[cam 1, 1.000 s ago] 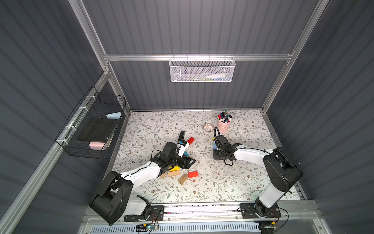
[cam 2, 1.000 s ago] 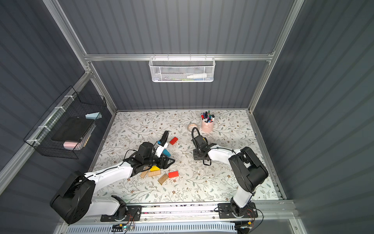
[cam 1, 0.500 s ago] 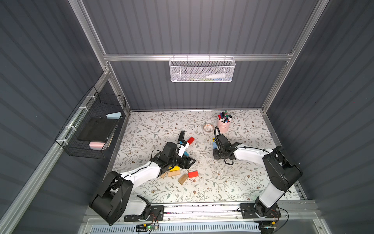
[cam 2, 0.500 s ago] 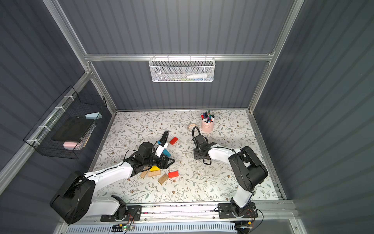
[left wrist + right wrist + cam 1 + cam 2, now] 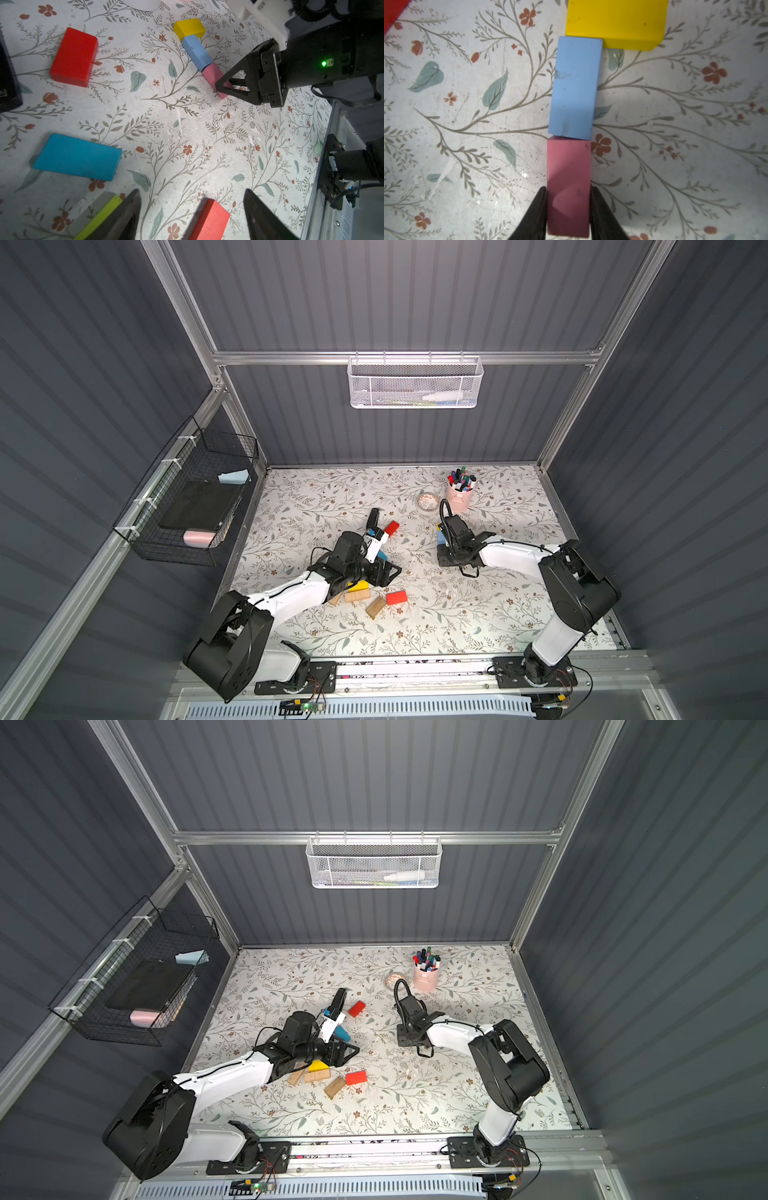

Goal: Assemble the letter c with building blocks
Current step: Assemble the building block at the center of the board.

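Nearest the base, a red block [image 5: 396, 597] and plain wood blocks [image 5: 356, 596] lie loose on the tabletop [image 5: 478, 614]. Just beside them the left hand [image 5: 191, 190] is spread wide, gripping nothing. A teal block [image 5: 76, 158] lies flat beyond its fingers. Farther out, the right hand [image 5: 568, 188] pinches the pink block [image 5: 568, 162] by its long sides. This block lies flat, end-on against a blue block [image 5: 575, 87], whose far end touches a yellow block [image 5: 614, 22]. A second red block [image 5: 391, 527] and a black stapler [image 5: 372, 517] sit past the teal one. Farthest is the pen cup [image 5: 459, 499].

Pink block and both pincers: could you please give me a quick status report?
Right pincer shut on pink block, butted end-on against blue block. Left pincer open, empty. Nothing seen in the way.
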Motion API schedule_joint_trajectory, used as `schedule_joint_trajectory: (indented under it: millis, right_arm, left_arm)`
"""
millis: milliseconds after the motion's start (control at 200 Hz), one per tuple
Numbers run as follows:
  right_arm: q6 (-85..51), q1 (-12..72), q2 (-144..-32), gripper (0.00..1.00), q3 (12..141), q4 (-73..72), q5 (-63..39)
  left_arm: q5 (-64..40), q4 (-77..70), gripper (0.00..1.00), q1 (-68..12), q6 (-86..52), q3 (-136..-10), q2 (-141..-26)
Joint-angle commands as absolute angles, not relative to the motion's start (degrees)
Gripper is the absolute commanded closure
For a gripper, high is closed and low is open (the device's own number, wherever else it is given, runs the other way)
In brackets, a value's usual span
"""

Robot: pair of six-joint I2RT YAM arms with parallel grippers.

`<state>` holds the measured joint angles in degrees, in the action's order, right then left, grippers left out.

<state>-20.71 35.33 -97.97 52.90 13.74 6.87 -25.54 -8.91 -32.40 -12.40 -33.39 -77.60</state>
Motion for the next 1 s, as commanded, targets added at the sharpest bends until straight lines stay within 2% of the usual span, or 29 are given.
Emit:
schedule_joint_trajectory:
  millis: [0, 300, 650, 876, 996]
  right_arm:
    - [-20.18, 35.14, -99.12, 0.66, 54.21, 14.73, 6.94]
    - [-20.2, 35.13, -99.23, 0.65, 54.4, 14.89, 6.86]
    - [-20.95, 34.99, -96.99, 0.48, 53.88, 14.88, 7.9]
    - [-21.23, 35.06, -88.48, 0.46, 52.1, 17.0, 8.63]
    - [-16.95, 35.11, -82.5, 0.46, 50.49, 16.32, 5.35]
  left_arm:
    - [-24.95, -7.74, 0.24, -32.52, -10.99, -33.29, -76.11]
    - [-24.85, -7.78, 0.24, -32.52, -11.04, -33.22, -75.94]
    - [-24.62, -7.78, 0.24, -32.52, -10.99, -33.13, -75.76]
    - [-24.44, -7.71, 0.24, -32.52, -10.99, -33.01, -75.32]
    - [-24.26, -6.64, 0.24, -32.52, -10.9, -32.96, -74.31]
